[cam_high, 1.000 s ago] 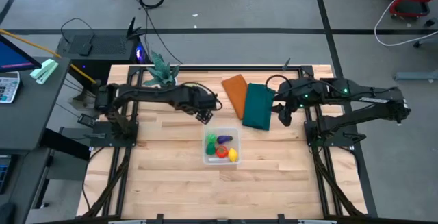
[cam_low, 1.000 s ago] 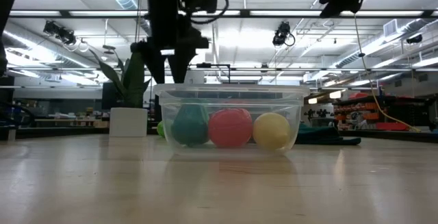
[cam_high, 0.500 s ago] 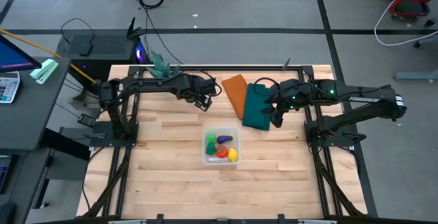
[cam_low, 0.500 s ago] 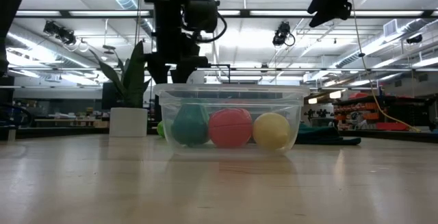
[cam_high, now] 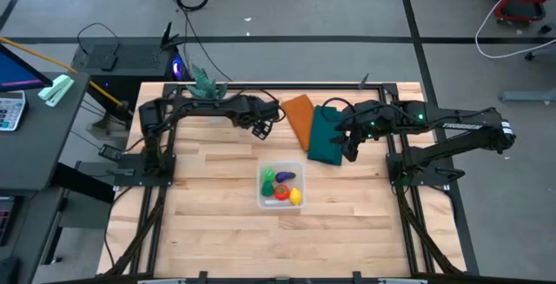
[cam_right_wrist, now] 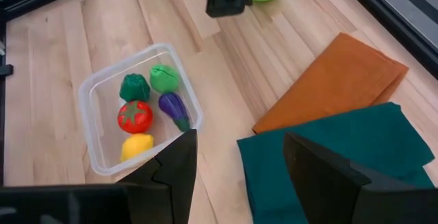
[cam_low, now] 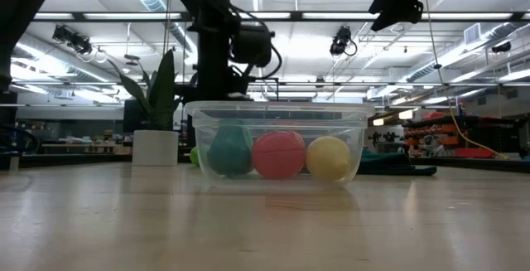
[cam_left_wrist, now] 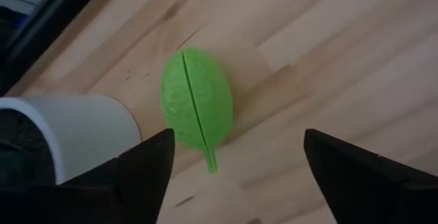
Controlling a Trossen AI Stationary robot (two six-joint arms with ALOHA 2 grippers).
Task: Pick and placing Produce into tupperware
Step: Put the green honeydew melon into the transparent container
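Note:
The clear tupperware (cam_high: 261, 199) (cam_right_wrist: 87, 107) sits on the table's middle. Inside lie a dark green piece (cam_right_wrist: 135, 87), a light green one (cam_right_wrist: 164, 78), a red tomato (cam_right_wrist: 135, 116), a purple eggplant (cam_right_wrist: 174, 109) and a yellow lemon (cam_right_wrist: 139, 146). Another light green, leaf-shaped piece (cam_left_wrist: 196, 104) lies flat on the table beside the white pot (cam_left_wrist: 75, 135). My left gripper (cam_high: 263, 124) (cam_left_wrist: 236, 140) hangs open above that piece, a finger on either side, touching nothing. My right gripper (cam_high: 349, 148) (cam_right_wrist: 239, 140) is open over the dark green cloth's edge.
An orange cloth (cam_high: 298, 115) and a dark green cloth (cam_high: 327, 135) lie folded at the far right, the green one overlapping the orange. The potted plant (cam_high: 204, 86) stands at the far edge, left of centre. Bare wood spreads around and in front of the tupperware.
My left gripper has drawn back from just beyond the tupperware's far-left corner toward the table's far edge, nearer the potted plant. My right gripper has shifted a little toward the table's left over the dark green cloth. The tupperware and its contents have stayed put.

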